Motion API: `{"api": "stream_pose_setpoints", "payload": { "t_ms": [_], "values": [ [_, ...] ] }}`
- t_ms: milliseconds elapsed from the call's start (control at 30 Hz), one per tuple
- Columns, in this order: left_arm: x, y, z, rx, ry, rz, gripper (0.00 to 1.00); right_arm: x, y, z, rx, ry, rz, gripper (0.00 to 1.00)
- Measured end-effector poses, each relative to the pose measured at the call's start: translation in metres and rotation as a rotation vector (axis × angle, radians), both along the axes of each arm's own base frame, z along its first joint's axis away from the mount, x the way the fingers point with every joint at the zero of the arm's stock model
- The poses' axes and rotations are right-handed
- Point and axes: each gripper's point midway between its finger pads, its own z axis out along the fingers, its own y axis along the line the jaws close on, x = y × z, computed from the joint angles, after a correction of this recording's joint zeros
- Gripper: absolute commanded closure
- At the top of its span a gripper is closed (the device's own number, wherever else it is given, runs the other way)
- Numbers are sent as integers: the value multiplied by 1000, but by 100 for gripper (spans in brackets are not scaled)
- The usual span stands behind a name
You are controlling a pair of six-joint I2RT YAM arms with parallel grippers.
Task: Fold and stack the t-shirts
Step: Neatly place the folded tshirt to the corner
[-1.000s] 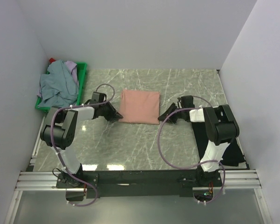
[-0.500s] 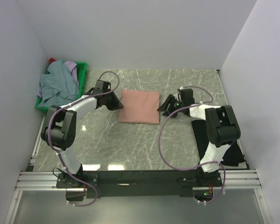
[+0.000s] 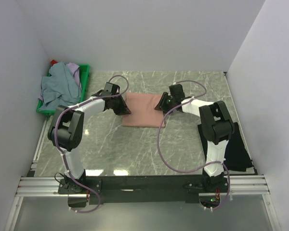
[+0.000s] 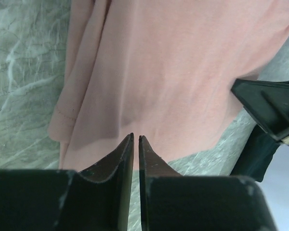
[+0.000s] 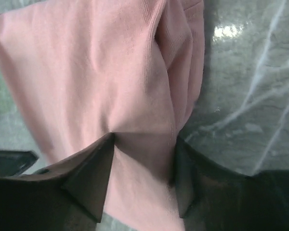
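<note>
At either side of the pink shirt (image 3: 143, 113): left gripper (image 4: 136, 137) nearly pressed together, right gripper (image 5: 143, 139) spread over a fold; all layers should be caught evenly.

Likely lab, white-walled booth (image 3: 135, 33), marble-look table (image 3: 135, 144)

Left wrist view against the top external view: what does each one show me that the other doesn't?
Left wrist only: the stitched hem on the layered edge of the pink t-shirt, and the left fingers nearly touching, nothing between them. Top external only: the green crate heaped with grey-blue and lavender t-shirts. Shared: the pink t-shirt on the marble table.
</note>
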Motion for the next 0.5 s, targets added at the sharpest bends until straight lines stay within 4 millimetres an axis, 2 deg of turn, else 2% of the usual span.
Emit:
{"api": "stream_pose_setpoints", "payload": {
  "t_ms": [67, 100, 333, 500],
  "values": [
    [1, 0, 2, 0, -2, 0, 86, 0, 4, -4, -31, 5, -8, 77],
    [2, -1, 3, -1, -2, -1, 86, -1, 5, -8, -44, 15, -15, 100],
    [-1, 0, 17, 0, -11, -8, 86, -4, -5, -10, -116, 57, -120, 100],
    [-8, 1, 50, -20, -62, -33, 86, -21, -43, -2, -253, 110, -291, 100]
  ]
}}
